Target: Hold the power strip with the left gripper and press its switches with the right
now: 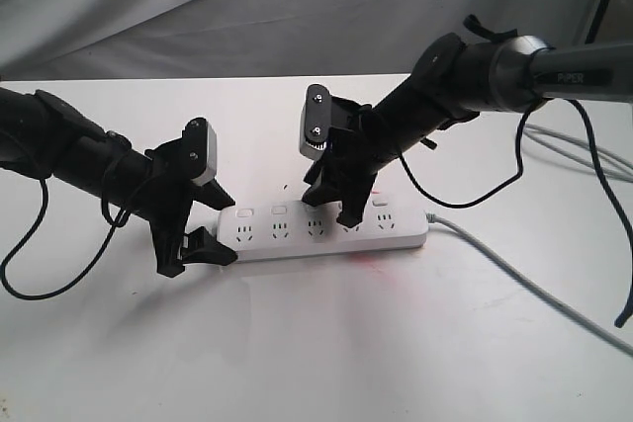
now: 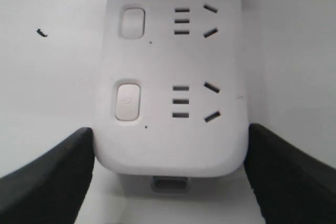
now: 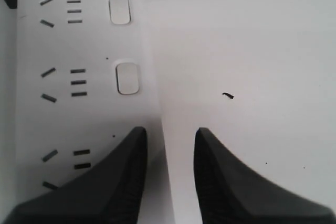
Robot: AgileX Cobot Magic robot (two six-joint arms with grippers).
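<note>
The white power strip lies across the middle of the table, its grey cord running off to the right. My left gripper is shut on its left end. In the left wrist view the black fingers press both long sides of the power strip, with two switches ahead. My right gripper hovers over the strip's middle, its fingers only narrowly apart and holding nothing. One right finger lies over the switch row, hiding the switch after the two visible switches. The other finger is off the strip's edge.
A white cloth backdrop rises behind the table. Loose cables hang and lie at the right. A faint red smudge marks the table in front of the strip. A small port sits in the strip's held end.
</note>
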